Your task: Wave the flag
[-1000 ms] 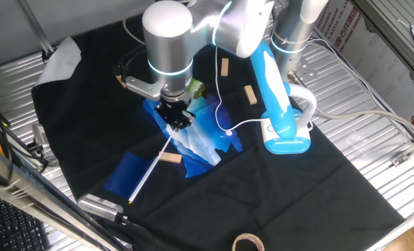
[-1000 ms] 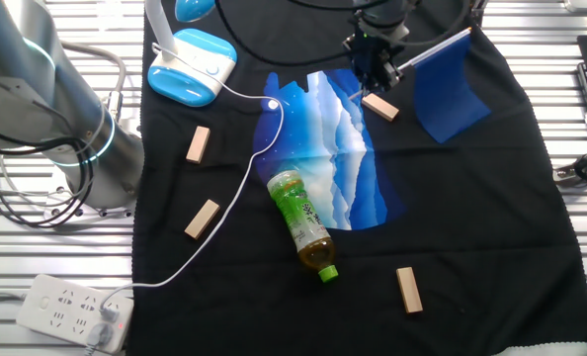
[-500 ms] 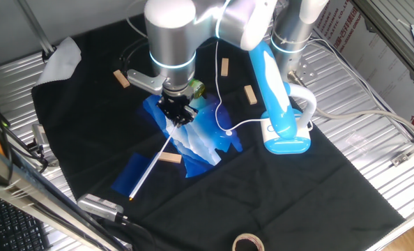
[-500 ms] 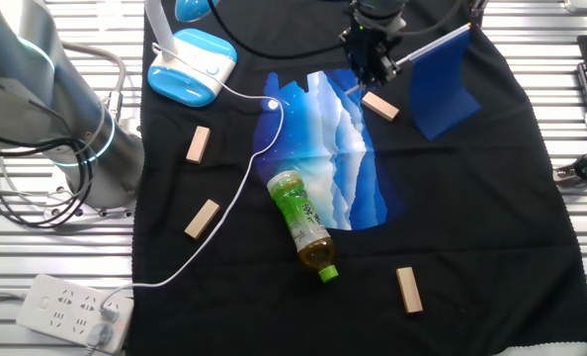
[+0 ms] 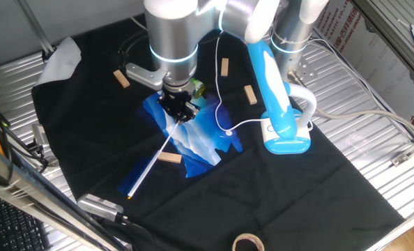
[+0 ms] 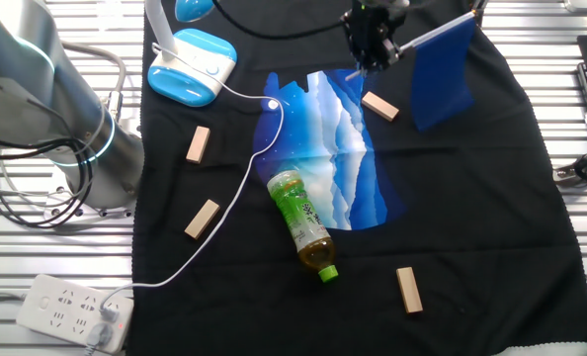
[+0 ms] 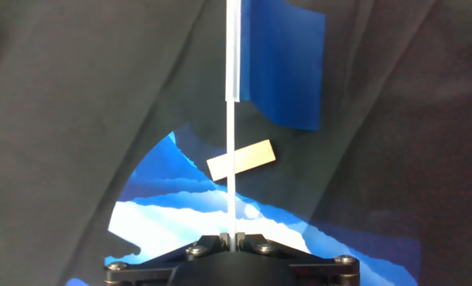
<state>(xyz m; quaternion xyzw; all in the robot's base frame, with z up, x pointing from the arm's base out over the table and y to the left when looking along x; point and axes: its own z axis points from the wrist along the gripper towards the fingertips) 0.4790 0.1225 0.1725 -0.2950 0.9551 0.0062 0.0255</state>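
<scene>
The flag is a dark-blue cloth (image 6: 442, 69) on a thin white stick (image 5: 150, 166). My gripper (image 5: 178, 111) is shut on the stick's lower end and holds the flag off the black cloth, above the blue-and-white plastic bag (image 5: 196, 136). In the hand view the stick (image 7: 230, 143) runs straight up from my closed jaws (image 7: 230, 236), and the blue cloth (image 7: 282, 63) hangs to its right at the top. In the other fixed view my gripper (image 6: 373, 49) is at the top, with the flag cloth to its right.
A green bottle (image 6: 301, 222) lies on the bag (image 6: 328, 148). Wooden blocks (image 6: 379, 105) (image 6: 198, 143) (image 6: 408, 289) lie about the black cloth. A blue-and-white lamp (image 5: 280, 115) with a white cable stands to the right. A tape roll (image 5: 247, 242) lies at the front edge.
My gripper has lifted with the stick in it. The flag cloth has come up off the table and swung to hang more upright.
</scene>
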